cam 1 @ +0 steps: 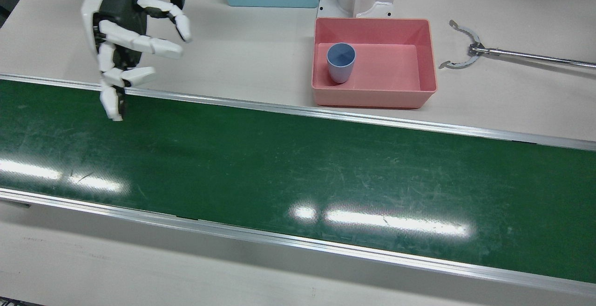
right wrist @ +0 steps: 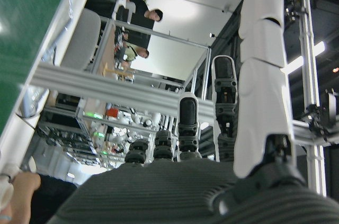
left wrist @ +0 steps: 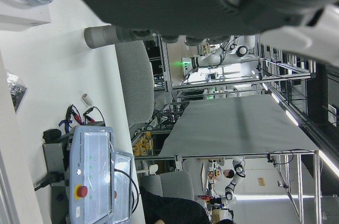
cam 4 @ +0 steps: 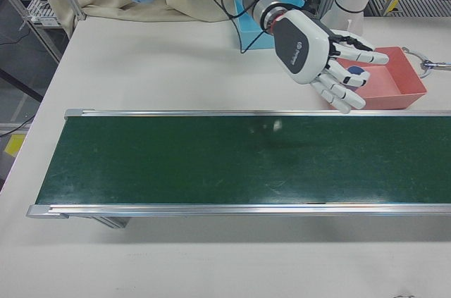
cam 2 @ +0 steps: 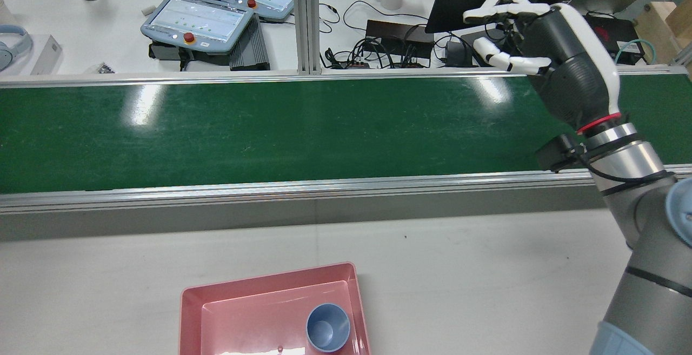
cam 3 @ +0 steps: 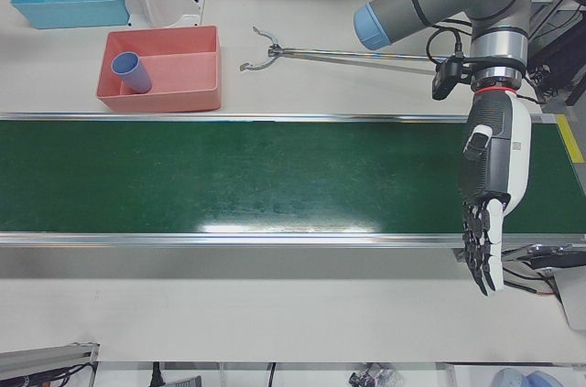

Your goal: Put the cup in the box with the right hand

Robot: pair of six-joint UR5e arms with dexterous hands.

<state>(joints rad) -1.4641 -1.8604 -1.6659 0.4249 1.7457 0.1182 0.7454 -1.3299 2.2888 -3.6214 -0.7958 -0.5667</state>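
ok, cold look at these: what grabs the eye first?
The wide green conveyor belt across the table. Behind it, a blue cup stands upright in the pink box, at its left end. The right hand hangs open and empty above the belt's far edge.

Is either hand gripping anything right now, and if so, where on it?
Nothing is held. The right hand is open above the belt's edge, the left hand open too. The cup stands upright in the pink box.

a robotics lab or test workshop: a green conveyor belt on a white bench, teach pendants, cabling and aluminium framing behind.
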